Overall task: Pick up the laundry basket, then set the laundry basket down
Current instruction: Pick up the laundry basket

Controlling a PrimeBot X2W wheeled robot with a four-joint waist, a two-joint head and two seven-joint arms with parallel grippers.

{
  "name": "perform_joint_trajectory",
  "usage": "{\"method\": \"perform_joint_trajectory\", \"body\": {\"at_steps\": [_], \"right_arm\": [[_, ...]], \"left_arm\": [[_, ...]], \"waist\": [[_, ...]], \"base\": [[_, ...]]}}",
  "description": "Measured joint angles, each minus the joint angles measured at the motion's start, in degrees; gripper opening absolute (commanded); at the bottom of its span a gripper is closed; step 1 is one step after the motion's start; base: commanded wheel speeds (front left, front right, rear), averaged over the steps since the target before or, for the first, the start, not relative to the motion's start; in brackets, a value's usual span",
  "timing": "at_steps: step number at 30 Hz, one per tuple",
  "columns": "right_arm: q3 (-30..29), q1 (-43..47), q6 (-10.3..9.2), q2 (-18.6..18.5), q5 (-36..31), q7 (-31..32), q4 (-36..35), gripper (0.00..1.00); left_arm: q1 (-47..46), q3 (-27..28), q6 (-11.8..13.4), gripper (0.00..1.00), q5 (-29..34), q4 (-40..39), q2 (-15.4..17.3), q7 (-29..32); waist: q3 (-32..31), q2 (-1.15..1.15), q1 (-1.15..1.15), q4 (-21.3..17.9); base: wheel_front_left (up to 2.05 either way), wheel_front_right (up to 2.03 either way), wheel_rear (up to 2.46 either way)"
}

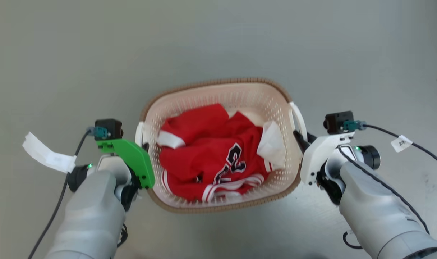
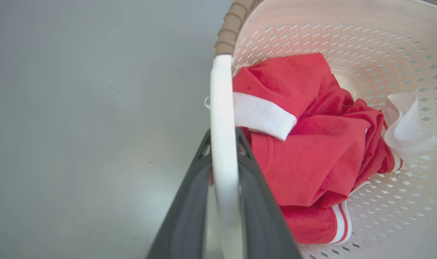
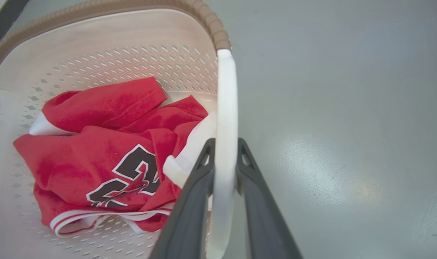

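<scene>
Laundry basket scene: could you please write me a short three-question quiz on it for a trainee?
1. True or false: the left gripper is shut on the laundry basket's white left handle.
2. What lies in the basket? A. a red jersey with dark numerals; B. folded blue towels; C. a pair of shoes.
3. Fill in: the right gripper has its two fingers closed on the basket's right ____.
Key: 1 true; 2 A; 3 handle, the white right handle.
</scene>
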Motion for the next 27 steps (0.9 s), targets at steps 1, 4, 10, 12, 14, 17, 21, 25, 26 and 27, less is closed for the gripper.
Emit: {"method": "perform_joint_trajectory", "body": {"at_steps": [1, 4, 10, 12, 14, 17, 21, 25, 26, 27], "right_arm": [[0.2, 0.3, 0.01, 0.0, 0.4, 0.5, 0.3, 0.0], [0.9, 1.2, 0.0, 0.0, 1.3, 1.5, 1.0, 0.0], [2.2, 2.9, 0.0, -0.1, 3.7, 3.8, 1.9, 0.0], [2.6, 3.6, 0.0, -0.1, 4.3, 5.0, 2.3, 0.0], [3.0, 4.3, -0.01, -0.1, 5.3, 6.0, 2.4, 0.0], [3.7, 5.0, -0.01, -0.1, 6.5, 7.5, 2.7, 0.0], [4.4, 5.7, -0.01, -0.1, 7.6, 9.2, 2.7, 0.0], [5.2, 7.0, -0.02, -0.1, 9.2, 11.1, 2.7, 0.0], [5.4, 7.4, -0.02, -0.1, 9.7, 11.7, 2.7, 0.0], [5.7, 7.9, -0.03, -0.1, 10.2, 12.2, 2.7, 0.0]], "left_arm": [[0.6, -0.4, 0.0, 0.0, -0.5, -0.1, 0.0, 0.6], [2.2, -1.5, 0.0, 0.0, -2.1, -1.0, 0.1, 2.3], [4.4, -3.1, 0.0, 0.0, -4.9, -1.9, 0.4, 5.2], [5.1, -3.5, 0.0, 0.0, -5.4, -2.1, 0.5, 6.1], [5.8, -3.9, 0.0, 0.0, -6.5, -2.3, 0.6, 7.0], [6.7, -4.4, 0.0, 0.0, -7.6, -2.4, 0.7, 8.5], [7.7, -4.7, 0.0, 0.0, -8.3, -2.3, 0.8, 9.6], [9.1, -5.1, 0.0, 0.0, -9.1, -2.2, 0.9, 11.1], [9.4, -5.1, 0.0, 0.0, -9.5, -2.1, 0.9, 11.4], [9.8, -5.3, 0.0, 0.0, -9.9, -2.0, 1.0, 11.8]], "waist": [[-0.8, 0.0, 0.0, -0.1], [-3.0, 0.0, 0.0, -0.5], [-7.4, 0.0, 0.0, -1.3], [-8.9, 0.0, 0.0, -1.5], [-10.3, 0.0, 0.0, -1.8], [-12.5, 0.0, 0.0, -2.1], [-14.8, 0.0, 0.0, -2.5], [-17.7, 0.0, 0.0, -2.9], [-18.5, 0.0, 0.0, -3.0], [-19.2, 0.0, 0.0, -3.1]], "base": [[0.0, 0.0, 0.0], [0.0, 0.0, 0.0], [0.0, 0.0, 0.0], [0.0, 0.0, 0.0], [0.0, 0.0, 0.0], [0.0, 0.0, 0.0], [0.0, 0.0, 0.0], [0.0, 0.0, 0.0], [0.0, 0.0, 0.0], [0.0, 0.0, 0.0]]}}
